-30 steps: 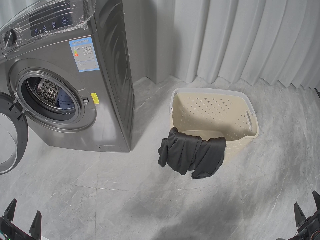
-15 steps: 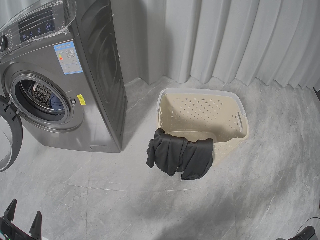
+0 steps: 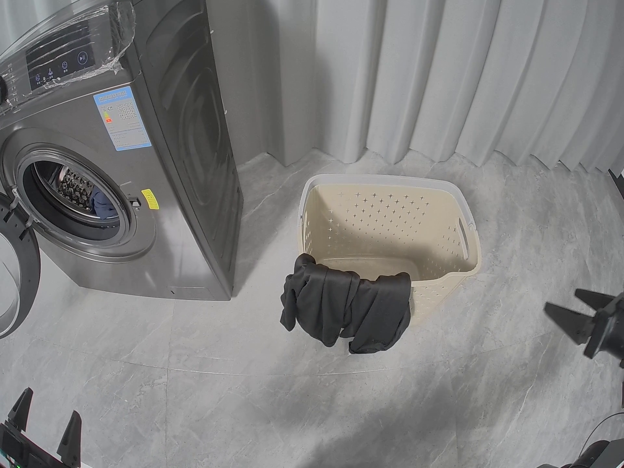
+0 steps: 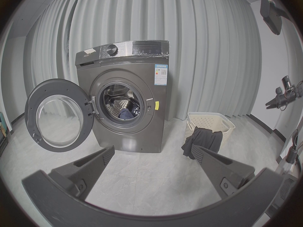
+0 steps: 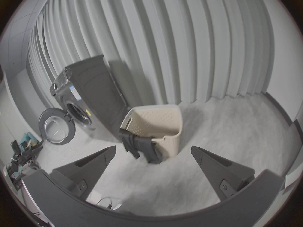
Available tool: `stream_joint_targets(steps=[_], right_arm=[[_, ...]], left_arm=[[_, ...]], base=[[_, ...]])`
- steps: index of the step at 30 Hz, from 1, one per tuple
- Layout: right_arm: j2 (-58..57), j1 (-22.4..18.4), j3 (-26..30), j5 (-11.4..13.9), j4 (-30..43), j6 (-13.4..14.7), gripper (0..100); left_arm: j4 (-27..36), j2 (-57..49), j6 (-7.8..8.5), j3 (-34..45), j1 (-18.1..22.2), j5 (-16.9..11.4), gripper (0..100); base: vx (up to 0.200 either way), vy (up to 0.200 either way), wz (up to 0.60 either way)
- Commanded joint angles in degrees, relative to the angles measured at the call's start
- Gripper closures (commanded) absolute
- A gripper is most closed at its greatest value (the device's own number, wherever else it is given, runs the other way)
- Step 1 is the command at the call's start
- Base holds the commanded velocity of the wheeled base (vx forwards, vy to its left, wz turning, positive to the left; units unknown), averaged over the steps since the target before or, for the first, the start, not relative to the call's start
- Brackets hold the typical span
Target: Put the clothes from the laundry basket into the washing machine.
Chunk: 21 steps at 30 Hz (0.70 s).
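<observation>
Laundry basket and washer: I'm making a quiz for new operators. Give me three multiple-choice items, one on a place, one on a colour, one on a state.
1. Where is the dark garment?
A. Inside the washing machine
B. Draped over the laundry basket at its near rim
C. At the basket's bottom

2. What colour is the laundry basket?
A. Cream
B. Blue
C. Red

3. The washing machine's door is:
A. Shut
B. Swung open
C. Half closed

Answers:
1 B, it hangs over the rim and down the outer wall.
2 A, its perforated walls are cream.
3 B, the door stands wide beside the round opening.
</observation>
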Motion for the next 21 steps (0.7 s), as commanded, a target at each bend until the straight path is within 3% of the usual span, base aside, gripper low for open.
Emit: stream_joint_targets(steps=[1,10,14,21], right_arm=[[20.35,7.09,1.06,0.65,-5.53,2.05,0],[37.58,9.64,1.58,0.12,-20.29,3.72,0],[43.12,11.74,0.70,-0.06,-23.02,3.81,0],[52.34,13.85,-2.20,-2.87,-28.55,5.30,0]], left_arm=[[-0.01,-0.57,0.27,1.01,0.00,-0.07,0],[-0.01,-0.57,0.44,1.01,0.00,-0.25,0],[-0.01,-0.57,0.27,1.01,0.00,-0.07,0],[-0.01,-0.57,0.53,1.01,0.00,-0.07,0]], base=[[0.000,0.000,0.00],[0.000,0.000,0.00],[0.000,0.000,0.00],[0.171,0.000,0.00]])
